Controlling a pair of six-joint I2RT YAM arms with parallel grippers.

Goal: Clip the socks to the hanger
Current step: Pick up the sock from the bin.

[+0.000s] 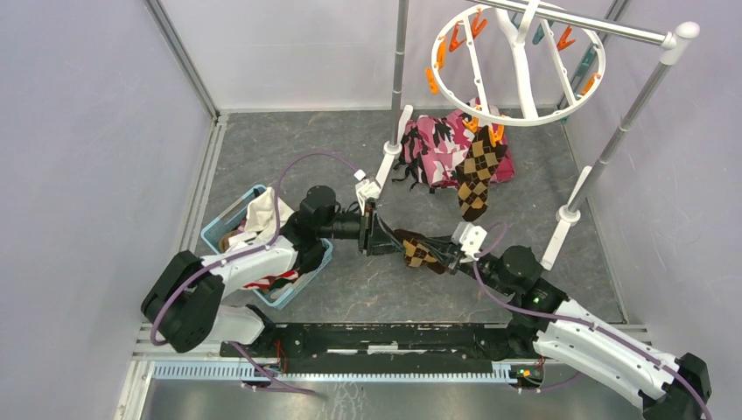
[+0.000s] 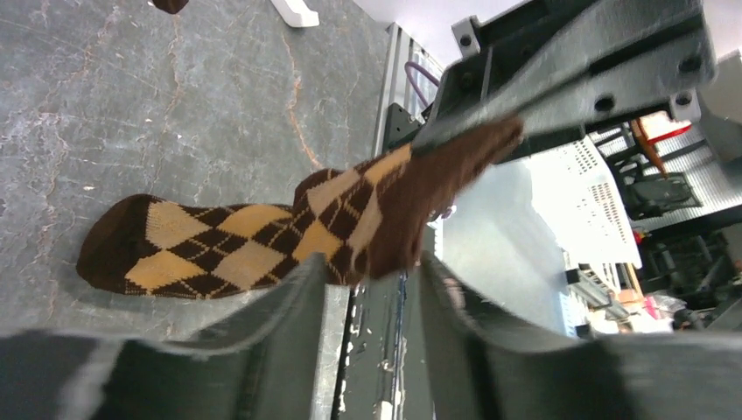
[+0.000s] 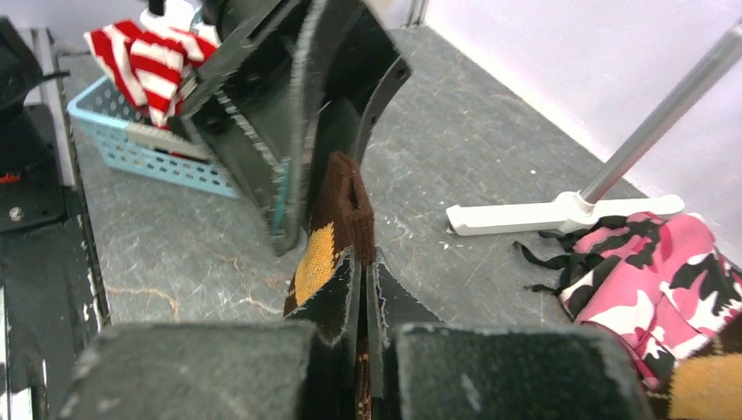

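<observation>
The argyle sock hangs down, held well above the surface, between your hands. Your right hand pinches its cuff end; your left hand stands spread around it. The hanger hangs far behind, nearer your right arm.

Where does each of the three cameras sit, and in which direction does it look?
Top external: above and behind the arm bases, looking down on the table; both arms, left gripper and right gripper show.
Left wrist: on the left arm, looking past its own parted fingers at the argyle sock.
Right wrist: on the right arm, facing the blue basket; its own fingers pinch the sock.
Shared: both wrist views show that sock.
</observation>
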